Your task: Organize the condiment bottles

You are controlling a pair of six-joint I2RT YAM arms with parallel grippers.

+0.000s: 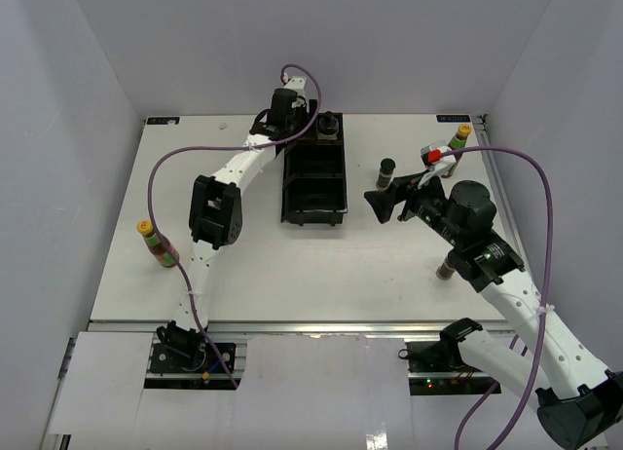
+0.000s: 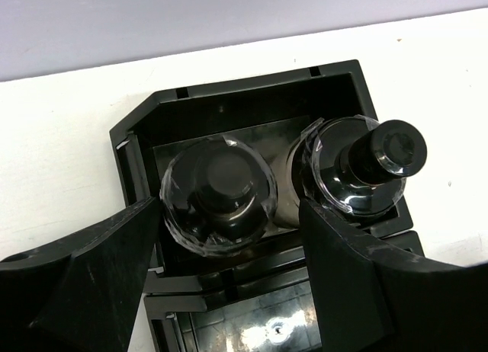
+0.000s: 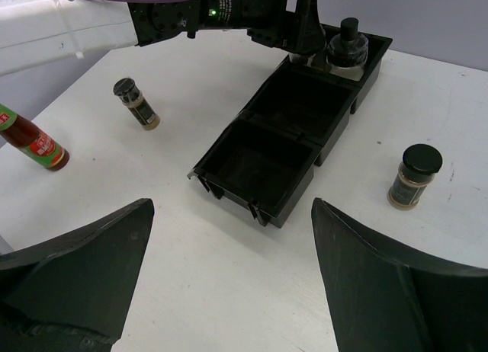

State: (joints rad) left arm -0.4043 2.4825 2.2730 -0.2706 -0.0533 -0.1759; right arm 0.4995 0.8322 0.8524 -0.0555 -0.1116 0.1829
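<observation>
- At the far end of the tray [image 1: 313, 219], in its end compartment, two black-capped jars are seen side by side from the left wrist view: the straddled jar [image 2: 219, 188] and the neighbour jar [image 2: 366, 165].
- The left gripper [image 2: 229, 203] is held over that compartment with its fingers [image 2: 99, 276] apart, one on each side of the straddled jar. A sliver of gap shows on the side towards the neighbour jar; contact on the other side cannot be judged.
- The tray's other compartments are seen bare in the right wrist view.
- The right gripper [image 3: 232, 207] is spread wide with nothing between its fingers. It is held above the surface [image 1: 321, 275], just right of the tray's near end.
- A lone jar [image 1: 387, 168] with tan contents is stood upright on the surface, right of the tray and apart from it.
- A half-hidden jar [image 1: 446, 268] is glimpsed beside the right arm [image 1: 477, 236]; little of it can be made out.
- A far-side jar [image 3: 136, 102] is noted on the surface left of the tray. It is seen only from the right wrist.
- The near-left sauce bottle [image 1: 156, 243], with a green label, is stood towards the left edge, well apart from the tray.
- The far-right sauce bottle [image 1: 458, 136] is stood near the far right corner.
</observation>
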